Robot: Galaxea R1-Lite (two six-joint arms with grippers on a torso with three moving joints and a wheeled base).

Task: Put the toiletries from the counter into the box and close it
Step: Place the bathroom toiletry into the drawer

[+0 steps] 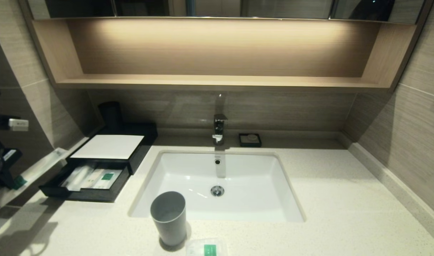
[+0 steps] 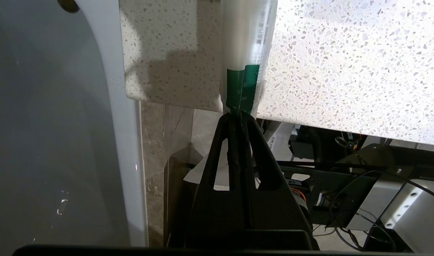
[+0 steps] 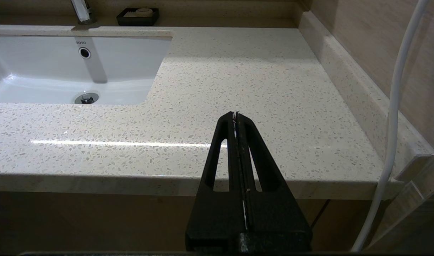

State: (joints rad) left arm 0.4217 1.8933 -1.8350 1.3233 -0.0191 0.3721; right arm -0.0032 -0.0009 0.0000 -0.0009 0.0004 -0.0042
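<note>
Long packet (image 2: 247,53): green end pinched in left gripper (image 2: 239,115), wrist view and head view's left edge. Head view: open box (image 1: 96,167), square packet (image 1: 207,248). Right gripper (image 3: 235,115) clenched, empty.

- "TOTO" is printed in small dark letters on the inner back wall of the white sink (image 3: 36,67), above the overflow hole.
- White lettering is carried on the long packet's green label (image 2: 242,90), but it cannot be read.
</note>
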